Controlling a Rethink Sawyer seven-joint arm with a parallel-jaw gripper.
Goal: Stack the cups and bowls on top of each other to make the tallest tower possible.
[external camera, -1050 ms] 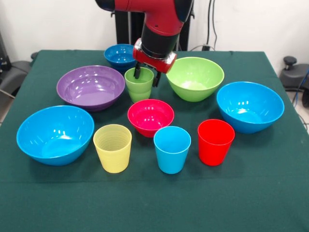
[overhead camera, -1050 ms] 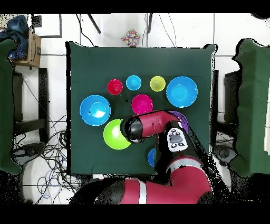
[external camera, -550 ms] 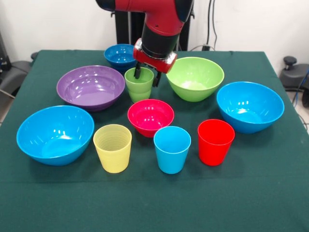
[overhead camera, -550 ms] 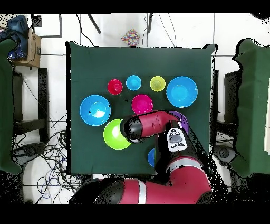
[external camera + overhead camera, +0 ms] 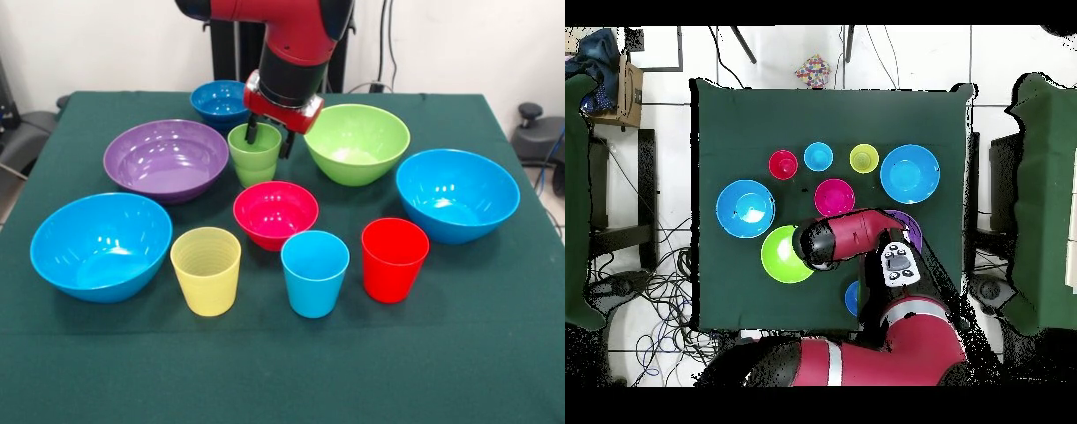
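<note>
Green smooth plastic cup stands on the desk directly under the gripper, whose fingers straddle the right rim, one inside and one outside; whether they already pinch the wall I cannot tell. Just beside the gripper sits the large lime-green glossy bowl, nothing yet in it. The grasp seems the step in hand; next, lift straight up and carry it over that bowl.

Arm low — jaws straddling a rim
</note>
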